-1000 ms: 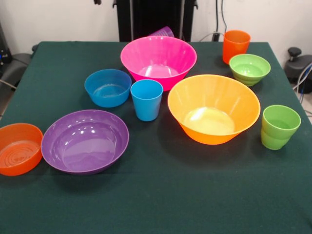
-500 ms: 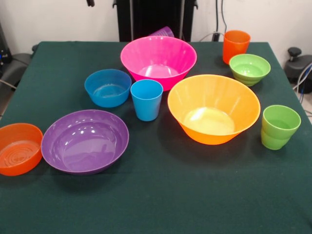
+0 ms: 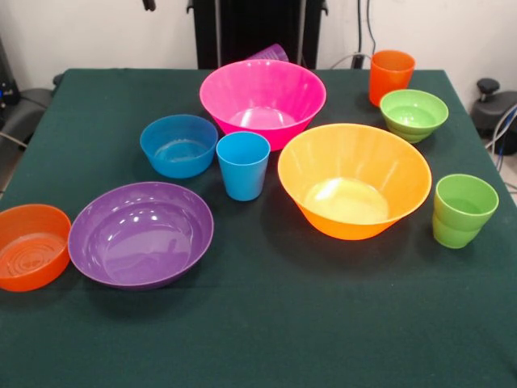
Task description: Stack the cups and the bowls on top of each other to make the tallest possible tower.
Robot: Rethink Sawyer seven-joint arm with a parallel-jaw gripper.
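Observation:
All cups and bowls are apart on the table, all but the purple cup upright, none stacked. The large pink bowl (image 3: 262, 93) is at the back centre, and the purple cup (image 3: 269, 54) peeks out behind it, mostly hidden. In front of the pink bowl are the blue bowl (image 3: 178, 145) and the blue cup (image 3: 243, 166), with the yellow-orange bowl (image 3: 354, 178) to their right. The wide purple bowl (image 3: 141, 234) and the small orange bowl (image 3: 32, 246) sit front left. The orange cup (image 3: 391, 77), green bowl (image 3: 414, 113) and green cup (image 3: 463, 210) line the right side. Only a dark tip of the gripper (image 3: 149, 4) shows at the top edge, far above everything.
The dark green tablecloth (image 3: 283, 331) has open room across the front. The small orange bowl sits close to the table's left edge. Cables and dark equipment (image 3: 494, 105) lie off the table to the right.
The gripper's tip at the top edge has shifted slightly left. Nothing on the table has moved.

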